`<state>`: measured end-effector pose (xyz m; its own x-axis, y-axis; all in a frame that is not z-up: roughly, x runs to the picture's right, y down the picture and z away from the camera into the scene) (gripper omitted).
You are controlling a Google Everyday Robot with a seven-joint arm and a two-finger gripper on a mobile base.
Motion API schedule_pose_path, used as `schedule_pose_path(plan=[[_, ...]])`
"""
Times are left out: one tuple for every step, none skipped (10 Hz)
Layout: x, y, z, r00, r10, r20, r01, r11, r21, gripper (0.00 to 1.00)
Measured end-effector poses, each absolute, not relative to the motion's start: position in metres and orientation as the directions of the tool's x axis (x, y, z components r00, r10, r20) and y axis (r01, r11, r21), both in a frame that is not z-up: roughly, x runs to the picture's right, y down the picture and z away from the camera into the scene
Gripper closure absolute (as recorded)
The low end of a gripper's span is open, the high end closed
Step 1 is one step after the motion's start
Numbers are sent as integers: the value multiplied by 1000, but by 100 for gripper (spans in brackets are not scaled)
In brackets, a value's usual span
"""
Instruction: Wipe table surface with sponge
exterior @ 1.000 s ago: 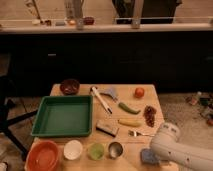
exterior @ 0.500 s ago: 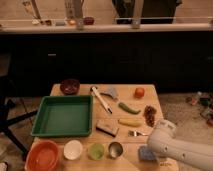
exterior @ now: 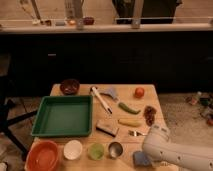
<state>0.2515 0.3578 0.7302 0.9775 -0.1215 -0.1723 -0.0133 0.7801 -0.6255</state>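
**Sponge at the near right edge, arm right over it**

Fingers first: we honestly cannot tell what they're doing, the gripper (exterior: 146,156) is buried under its own white rounded casing at the bench's near right corner. Big stuff: the bench (exterior: 86,86) is light tan wood with plank lines, the tray (exterior: 64,115) glossy green plastic. The sponge (exterior: 140,159), a small soft blue-grey block, sits just left of the casing, touching or nearly so. Its long axis we can't make out.

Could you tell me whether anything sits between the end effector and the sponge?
Nothing visible does: the sponge lies at the table surface's near edge, right beside the white arm, whose end effector is hidden there.
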Motion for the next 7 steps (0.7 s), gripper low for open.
schedule_pose_path(plan=[[255, 363, 728, 977, -130, -170, -8, 773, -635, 100], [259, 365, 727, 976, -135, -172, -6, 769, -640, 100], [265, 367, 726, 974, -139, -179, -10, 765, -644, 100], [277, 366, 727, 971, -139, -197, -23, 762, -647, 100], [287, 365, 728, 968, -136, -213, -36, 761, -648, 100], [295, 363, 729, 965, -129, -231, -53, 762, -646, 100], [300, 358, 731, 962, -124, -245, -65, 764, -642, 100]])
